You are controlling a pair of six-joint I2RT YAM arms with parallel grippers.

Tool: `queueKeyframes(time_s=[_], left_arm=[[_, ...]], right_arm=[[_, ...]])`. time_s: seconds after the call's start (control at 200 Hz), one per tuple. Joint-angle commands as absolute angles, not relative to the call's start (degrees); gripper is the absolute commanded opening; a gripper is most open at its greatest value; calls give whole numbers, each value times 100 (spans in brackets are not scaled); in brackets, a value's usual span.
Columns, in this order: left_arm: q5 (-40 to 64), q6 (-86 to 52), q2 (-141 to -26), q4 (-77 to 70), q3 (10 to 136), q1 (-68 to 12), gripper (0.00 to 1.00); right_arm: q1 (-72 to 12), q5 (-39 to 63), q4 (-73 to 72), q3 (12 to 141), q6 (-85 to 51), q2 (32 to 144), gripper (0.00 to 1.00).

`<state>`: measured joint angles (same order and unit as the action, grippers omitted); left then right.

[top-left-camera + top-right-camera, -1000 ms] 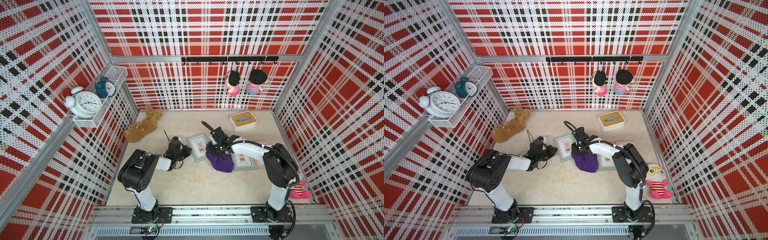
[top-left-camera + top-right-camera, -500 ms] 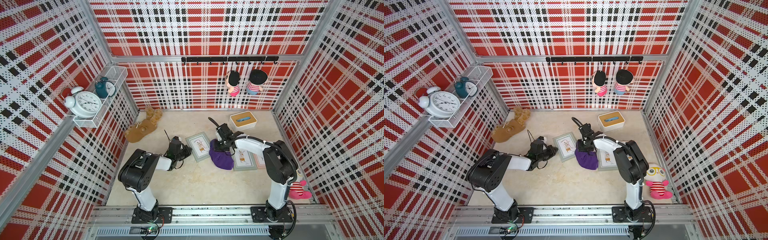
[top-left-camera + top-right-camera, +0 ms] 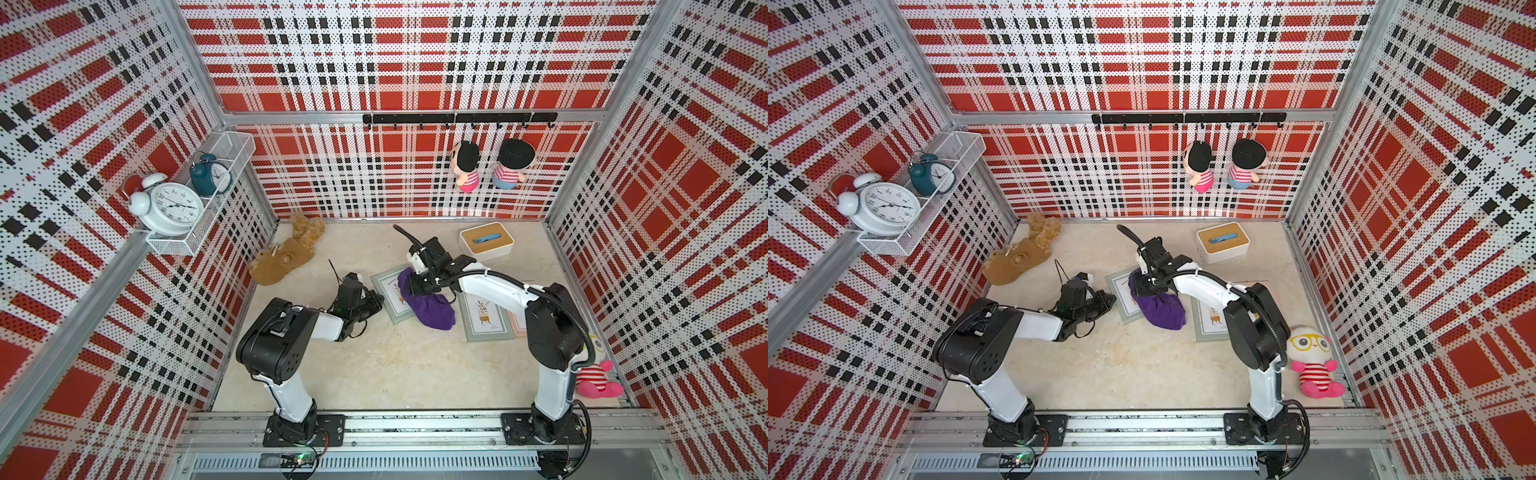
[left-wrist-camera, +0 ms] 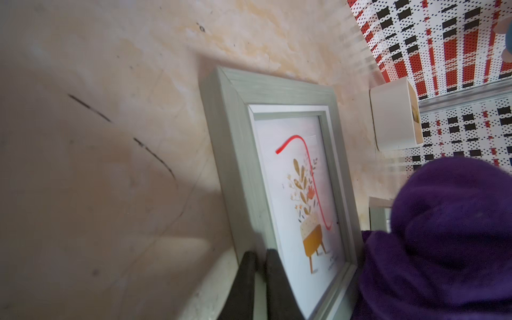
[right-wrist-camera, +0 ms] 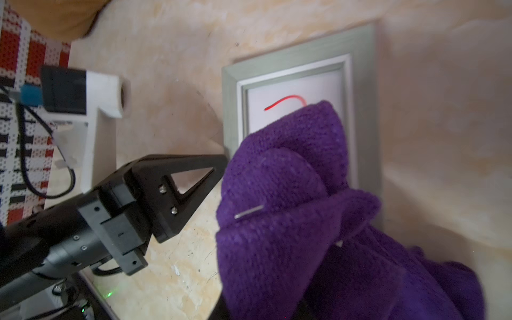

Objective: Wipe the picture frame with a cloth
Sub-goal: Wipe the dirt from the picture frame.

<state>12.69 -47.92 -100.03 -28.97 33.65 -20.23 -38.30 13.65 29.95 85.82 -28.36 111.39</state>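
step: wiping | right gripper [image 3: 419, 286] clamps cloth [image 3: 426, 307] above mid-picture frame [image 3: 384, 286] | left gripper [image 4: 260, 257] pinches frame rim | next: sweep over red mark [image 5: 285, 100]

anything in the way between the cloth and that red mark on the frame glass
Nothing visible. The cloth, held in the right gripper, is above the picture frame's glass, not touching the red mark. The left gripper pinches the frame's rim, off to one side of the glass.
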Motion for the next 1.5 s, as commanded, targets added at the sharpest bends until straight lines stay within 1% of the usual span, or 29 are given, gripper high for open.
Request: queueKeyframes(time_s=[0.0,0.05,0.125,0.18,0.311,0.341,0.386,0.446,0.536,0.631,0.681,0.827,0.927,1.012,1.203,1.263,1.308,1.393,1.498], left_arm=[[810,-4639,-10380,-1368,3085,-2004,12],[808,-4626,-10375,-1363,3085,-1997,12],[814,-4631,-10367,-1360,3078,-1995,12],[801,-4624,-10362,-1354,3077,-1995,12],[785,-4596,-10330,-1318,3060,-1986,12],[778,-4592,-10310,-1310,3055,-1986,12],[767,-4596,-10288,-1302,3042,-1986,12],[747,-4597,-10266,-1301,3039,-1978,12],[756,-4596,-10257,-1300,3067,-1984,12],[797,-4581,-10266,-1299,3128,-1991,13],[833,-4555,-10265,-1278,3180,-1995,13],[980,-4458,-10227,-1227,3377,-2004,22],[1097,-4456,-10146,-1227,3479,-2013,27],[1166,-4478,-10050,-1230,3524,-2030,28],[1134,-4569,-9567,-1153,3260,-2087,28],[1185,-4620,-9396,-1138,3092,-2092,27],[1244,-4648,-9255,-1142,2997,-2092,27],[1257,-4642,-9023,-1065,2922,-2071,28],[1206,-4444,-8886,-814,3173,-1973,35]], right_arm=[[-3708,1762,3393,8924,-2736,11789,0],[-3630,1611,3680,9118,-2759,12039,0],[-3473,984,4093,9335,-2803,12292,0],[-3328,185,4451,9531,-2789,12407,0],[-3112,-2391,5392,10199,-2903,12471,0],[-3089,-2700,5446,10287,-2921,12401,0],[-3075,-2863,5335,10301,-2922,12232,0],[-3081,-2696,4926,10152,-2843,11997,0],[-3096,-1858,4312,9849,-2638,11858,0],[-3128,-947,4035,9789,-2447,12085,0],[-3159,-712,4043,9819,-2397,12261,0],[-3303,-237,4074,9680,-2291,12455,0],[-3417,378,3820,9184,-2200,12229,0],[-3534,939,3608,8672,-2143,11958,0],[-3805,1737,3179,7553,-2220,11197,0],[-3823,1806,3146,7309,-2246,11010,0],[-3819,1634,3165,7227,-2285,10869,0],[-3765,788,3471,7451,-2273,10752,0],[-3598,-273,3659,8042,-2303,10647,0]])
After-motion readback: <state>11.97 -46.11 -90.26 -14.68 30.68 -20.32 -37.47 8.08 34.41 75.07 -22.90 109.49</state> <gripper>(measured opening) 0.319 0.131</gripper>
